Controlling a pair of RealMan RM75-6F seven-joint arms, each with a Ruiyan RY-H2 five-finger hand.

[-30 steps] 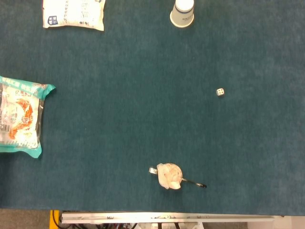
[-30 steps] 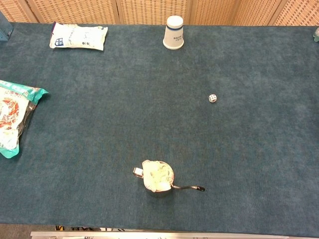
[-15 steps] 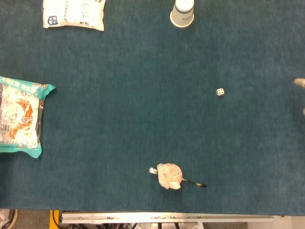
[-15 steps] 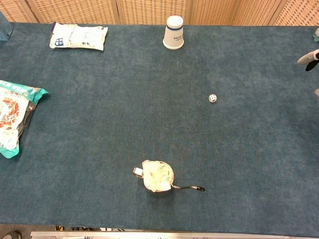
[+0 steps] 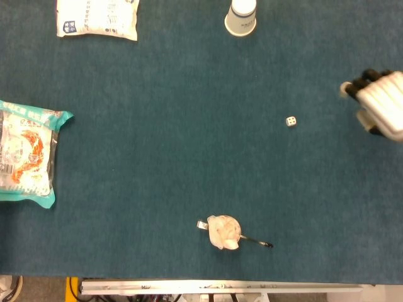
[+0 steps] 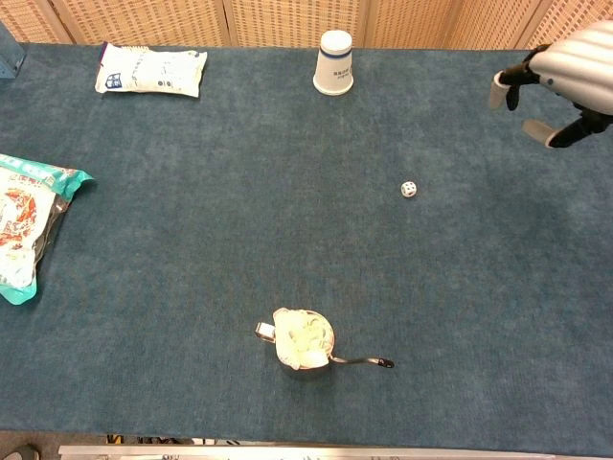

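right robot hand (image 6: 560, 88) hovers empty, fingers apart, near the die (image 6: 409, 189); cup (image 6: 334, 62) stands beyond.

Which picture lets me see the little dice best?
The chest view shows the dice best: it looks a bit larger there and you see its top and a side with dark dots. The head view looks straight down on the dice, so it shows mostly the top face. The right hand hovers apart from it.
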